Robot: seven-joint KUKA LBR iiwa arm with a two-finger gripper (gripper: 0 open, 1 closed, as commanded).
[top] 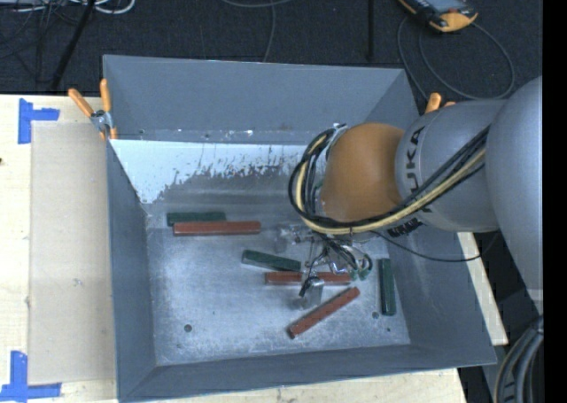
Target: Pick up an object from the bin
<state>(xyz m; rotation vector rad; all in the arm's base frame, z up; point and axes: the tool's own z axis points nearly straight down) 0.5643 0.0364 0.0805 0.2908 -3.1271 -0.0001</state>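
My gripper (pixel 312 282) reaches down into the right middle of the bin, below the orange wrist cover. Its dark fingertips sit on a short red-brown stick (pixel 285 277) that lies flat under it. A dark green stick (pixel 270 260) lies just to the upper left of the tips, touching the red-brown one. A longer red-brown stick (pixel 323 313) lies at a slant just below the gripper. Upright along the right side lies another dark green stick (pixel 386 287).
At the back left of the bin floor a long red-brown stick (pixel 217 228) lies level with a dark green stick (pixel 196 216) right behind it. The arm and its cables cover the bin's right back part.
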